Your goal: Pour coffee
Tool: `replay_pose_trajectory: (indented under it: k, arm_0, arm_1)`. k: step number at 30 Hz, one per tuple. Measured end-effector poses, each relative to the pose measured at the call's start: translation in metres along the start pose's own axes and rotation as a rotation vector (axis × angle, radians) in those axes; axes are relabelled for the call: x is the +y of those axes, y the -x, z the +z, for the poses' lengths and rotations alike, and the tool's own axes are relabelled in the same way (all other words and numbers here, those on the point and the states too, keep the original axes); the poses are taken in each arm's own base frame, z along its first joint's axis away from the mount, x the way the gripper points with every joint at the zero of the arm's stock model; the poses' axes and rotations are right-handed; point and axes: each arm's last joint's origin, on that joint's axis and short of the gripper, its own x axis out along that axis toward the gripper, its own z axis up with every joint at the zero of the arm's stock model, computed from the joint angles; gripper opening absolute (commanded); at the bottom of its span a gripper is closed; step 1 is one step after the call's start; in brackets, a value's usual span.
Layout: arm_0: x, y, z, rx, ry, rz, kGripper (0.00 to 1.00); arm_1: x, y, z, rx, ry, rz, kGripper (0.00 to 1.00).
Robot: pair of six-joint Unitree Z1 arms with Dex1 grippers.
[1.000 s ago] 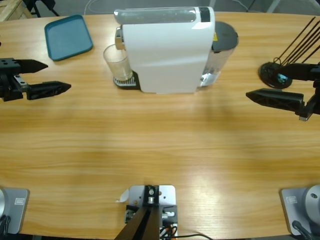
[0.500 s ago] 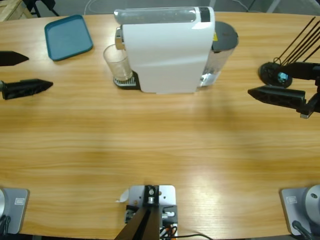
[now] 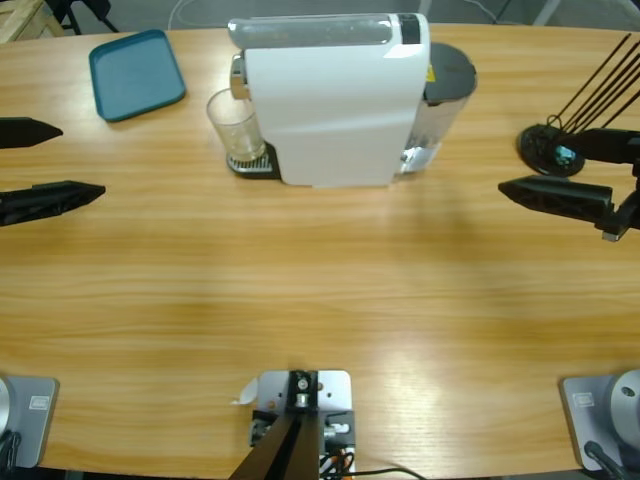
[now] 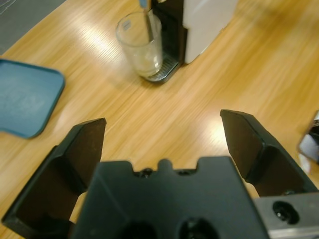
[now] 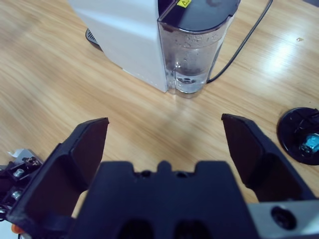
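Observation:
The white coffee machine (image 3: 330, 100) stands at the back middle of the table. A clear glass (image 3: 235, 125) sits on its drip tray under the spout. In the left wrist view the glass (image 4: 142, 47) holds a shallow pale layer of coffee (image 4: 148, 63) at its bottom. My left gripper (image 3: 83, 159) is open at the left edge, well apart from the glass, and points toward it. My right gripper (image 3: 535, 162) is open at the right edge and faces the machine's water tank (image 5: 194, 55). Neither gripper holds anything.
A blue tray (image 3: 135, 72) lies at the back left, also in the left wrist view (image 4: 25, 102). A black round stand (image 3: 548, 150) with thin rods sits at the right, beside my right gripper. A black cable (image 5: 244, 40) runs from behind the machine.
My left gripper pulled back toward the left edge and its jaws spread wider. The right gripper drifted slightly to the right. The glass and machine stayed put.

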Motion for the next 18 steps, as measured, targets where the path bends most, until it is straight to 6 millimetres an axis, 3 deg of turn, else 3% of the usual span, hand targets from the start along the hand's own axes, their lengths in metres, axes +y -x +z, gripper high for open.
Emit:
replay_pose_trajectory:
  k: [18]
  arm_0:
    - [-0.0005, 0.0002, 0.0013, -0.010, 0.001, -0.005, 1.000]
  arm_1:
    - [-0.0004, 0.0034, 0.0000, -0.015, -0.001, -0.005, 1.000]
